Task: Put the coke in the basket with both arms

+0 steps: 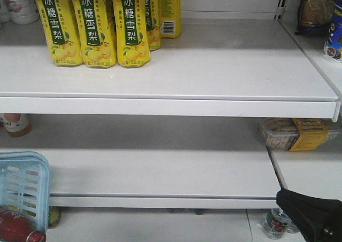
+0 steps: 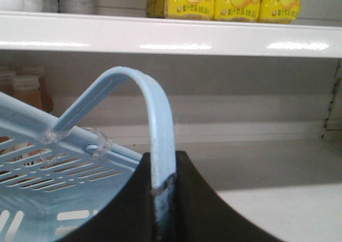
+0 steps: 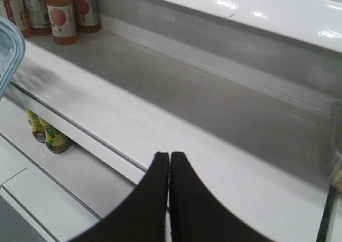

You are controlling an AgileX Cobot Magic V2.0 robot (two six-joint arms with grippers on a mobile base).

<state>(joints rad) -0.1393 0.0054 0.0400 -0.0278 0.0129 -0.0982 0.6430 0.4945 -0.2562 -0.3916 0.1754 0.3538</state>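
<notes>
- At lower left of the front view: light blue plastic shopping basket with slotted sides, held up before the white steel shelving; something red, partly cut off by the frame edge, lies inside at its bottom. This may be the red coke bottle, but no script is legible, so it cannot be confirmed.
- Left black pincer gripper: clamped on the basket's thin light blue loop handle, which rises between the two black fingers.
- Right black pincer gripper: fingers pressed together with nothing between them, hovering over the bare middle shelf; seen at lower right of the front view.
- Background stock: yellow pear-drink cartons on the upper shelf; orange-labelled bottles at the far left of the middle shelf.
- Step judged: either the bottle is already in, or the empty right gripper has yet to fetch it.
- Next move calls for: confirming the red item, with the left grip steady on the handle.
</notes>
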